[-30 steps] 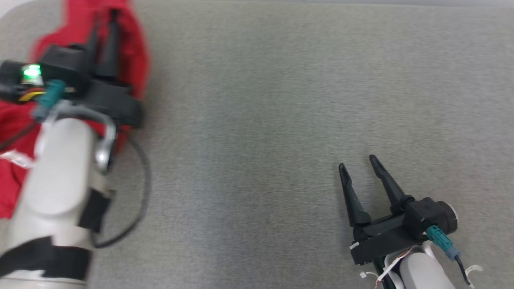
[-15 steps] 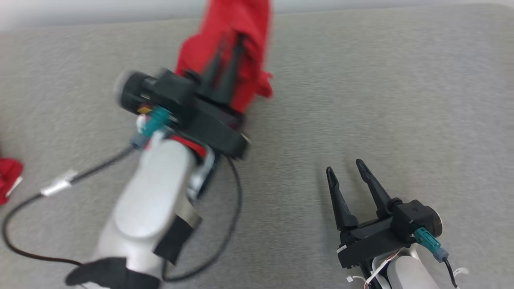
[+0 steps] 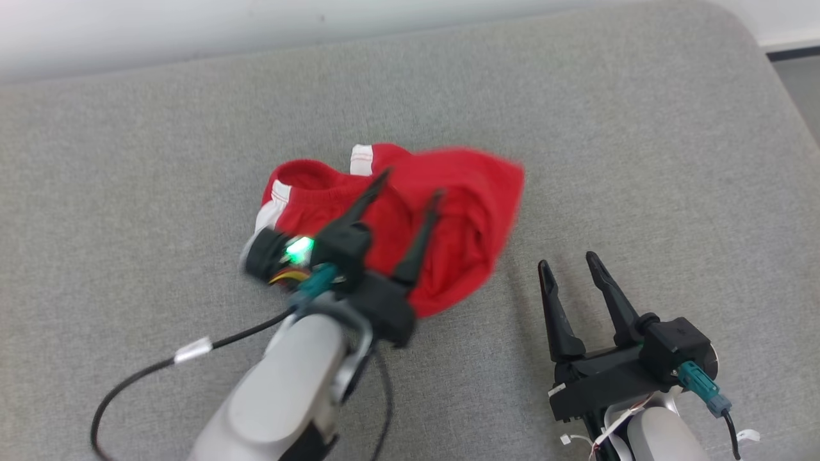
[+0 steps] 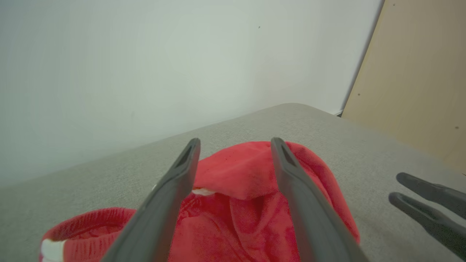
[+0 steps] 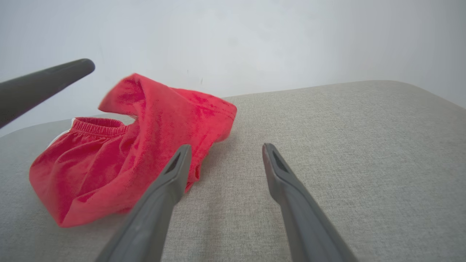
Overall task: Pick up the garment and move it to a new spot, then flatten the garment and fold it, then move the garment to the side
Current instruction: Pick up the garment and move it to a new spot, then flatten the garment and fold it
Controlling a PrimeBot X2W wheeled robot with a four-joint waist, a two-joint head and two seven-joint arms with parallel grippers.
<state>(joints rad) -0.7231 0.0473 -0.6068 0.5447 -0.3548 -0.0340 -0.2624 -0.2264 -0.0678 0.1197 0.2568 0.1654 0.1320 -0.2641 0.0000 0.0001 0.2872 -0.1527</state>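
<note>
Nearest you, your right hand (image 3: 569,260) sits low at the near right of the grey bench (image 3: 640,128). Its fingers are spread and it holds nothing. The garment (image 3: 474,211) lies close on its left.

Your left hand (image 3: 411,183) reaches in from the near left, trailing a black cable (image 3: 141,378). It hovers over the garment with its fingers wide apart. The cloth lies under them and is not pinched between them.

The garment is red with white trim and a gathered elastic band. It lies in a crumpled heap near the middle of the bench, with folds standing up. Its far right edge is blurred in the head view.

Judging from this, the carry to a new spot looks done and flattening is the step in hand. The next move probably calls for both hands. One would take the banded edge on the left and the other the loose edge on the right. They would then draw the edges apart until the heap lies flat.

The bench is covered in plain grey fabric and has a rounded far right corner. A pale blank wall (image 3: 192,25) stands behind it. The left wrist view shows a light wooden panel (image 4: 418,72) beyond that corner.
</note>
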